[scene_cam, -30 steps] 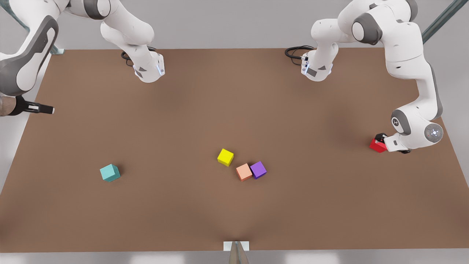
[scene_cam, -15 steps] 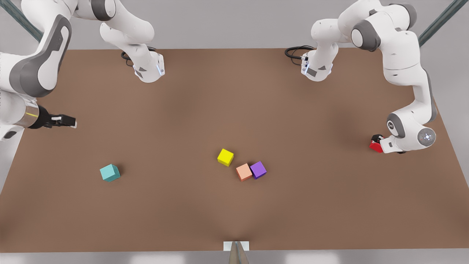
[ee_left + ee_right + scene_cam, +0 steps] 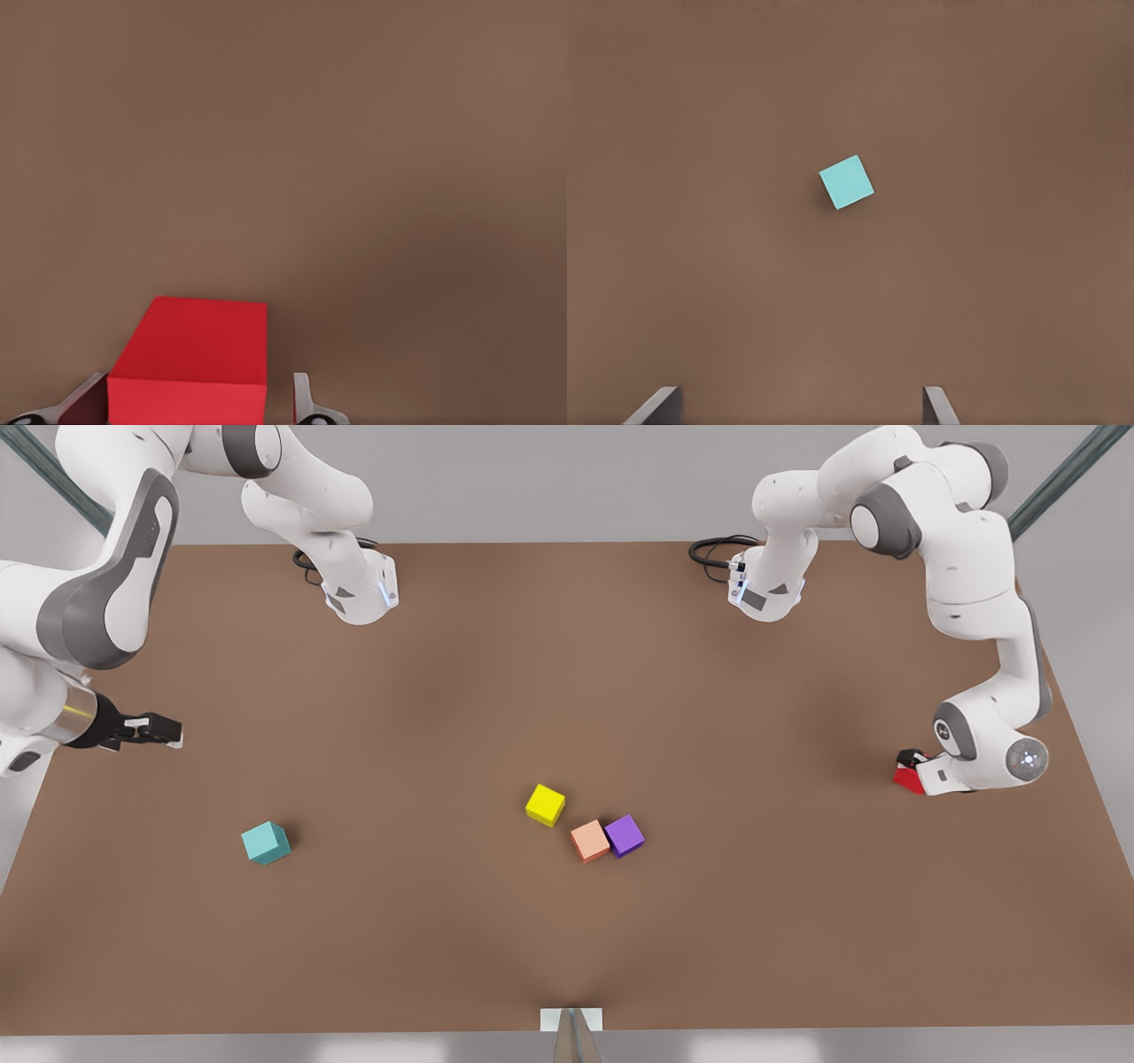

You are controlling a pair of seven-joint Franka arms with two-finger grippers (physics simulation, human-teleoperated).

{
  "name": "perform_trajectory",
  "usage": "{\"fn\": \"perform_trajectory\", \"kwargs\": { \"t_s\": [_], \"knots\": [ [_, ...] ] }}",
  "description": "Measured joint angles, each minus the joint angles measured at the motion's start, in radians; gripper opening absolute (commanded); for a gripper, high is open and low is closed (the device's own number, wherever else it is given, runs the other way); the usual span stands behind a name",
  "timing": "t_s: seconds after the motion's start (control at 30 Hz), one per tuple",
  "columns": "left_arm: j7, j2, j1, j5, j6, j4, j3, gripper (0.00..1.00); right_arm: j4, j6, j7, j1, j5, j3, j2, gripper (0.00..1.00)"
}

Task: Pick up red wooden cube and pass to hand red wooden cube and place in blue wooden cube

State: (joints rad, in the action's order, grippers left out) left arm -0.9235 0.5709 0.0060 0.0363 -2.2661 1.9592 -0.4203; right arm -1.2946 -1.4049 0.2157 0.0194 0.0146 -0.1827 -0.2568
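My left hand (image 3: 905, 766) sits at the brown desk's (image 3: 567, 691) edge on the front view's right, fingers straddling the small bright red wooden cube (image 3: 190, 363) without clearly gripping it. My right hand (image 3: 164, 731) hangs spread wide above the small teal wooden cube (image 3: 846, 181).

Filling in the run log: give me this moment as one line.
left gripper: fingers straddle red wooden cube, gap on one side | right gripper: open, above table | blue wooden cube: untouched

A wide brown table (image 3: 496, 691) fills the scene; behind it stands a plain grey wall (image 3: 549, 478). Pale grey floor (image 3: 1099, 682) borders the table's sides; light is soft and even.
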Motion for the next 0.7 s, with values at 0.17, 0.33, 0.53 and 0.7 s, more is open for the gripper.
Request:
{"fn": "perform_trajectory", "kwargs": {
  "t_s": [0.17,0.33,0.53,0.7],
  "knots": [
    [0.004,0.031,0.001,0.002,-0.023,-0.010,0.006,1.00,0.037,-0.026,0.008,-0.042,0.000,-0.007,-0.013,1.00],
    [0.007,0.043,0.008,0.006,-0.039,-0.011,0.010,1.00,0.056,-0.035,0.016,-0.033,0.044,-0.006,-0.028,1.00],
    [0.010,0.050,0.018,0.012,-0.047,-0.013,0.020,0.83,0.065,-0.046,0.022,-0.033,0.057,-0.006,-0.044,1.00],
    [0.014,0.046,0.019,0.015,-0.044,-0.027,0.034,0.75,0.070,-0.050,0.025,-0.032,0.058,-0.004,-0.046,1.00]
  ]
}}
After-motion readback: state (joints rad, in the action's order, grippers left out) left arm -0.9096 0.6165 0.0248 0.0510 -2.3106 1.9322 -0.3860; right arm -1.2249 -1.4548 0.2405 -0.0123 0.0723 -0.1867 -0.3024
